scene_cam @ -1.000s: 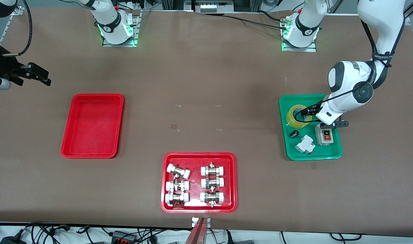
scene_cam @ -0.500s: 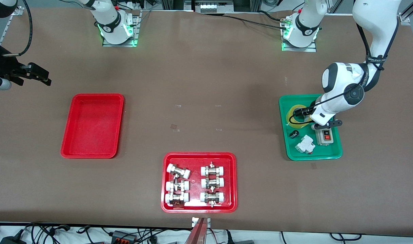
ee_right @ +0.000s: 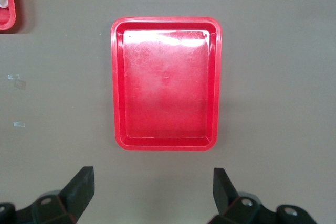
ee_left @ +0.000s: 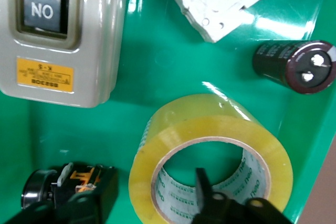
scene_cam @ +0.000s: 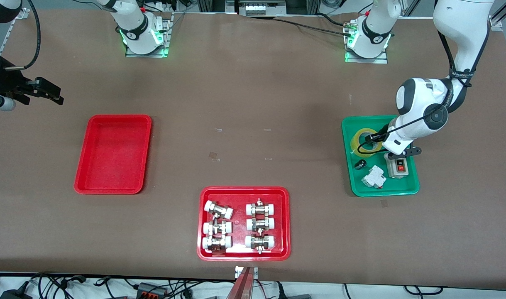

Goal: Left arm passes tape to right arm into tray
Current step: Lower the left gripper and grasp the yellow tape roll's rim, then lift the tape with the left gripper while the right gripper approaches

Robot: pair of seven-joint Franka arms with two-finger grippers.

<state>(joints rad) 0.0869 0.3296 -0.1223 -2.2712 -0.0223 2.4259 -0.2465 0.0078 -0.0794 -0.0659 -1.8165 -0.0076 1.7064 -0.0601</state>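
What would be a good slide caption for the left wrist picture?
Left gripper straddling the wall of the yellow tape roll in the green tray, one finger inside its core.

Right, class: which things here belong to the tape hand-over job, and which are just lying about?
Job: tape, left gripper at it, waiting right gripper, plain red tray.
Lying about: green tray, switch box, capacitor, breaker, fittings tray.
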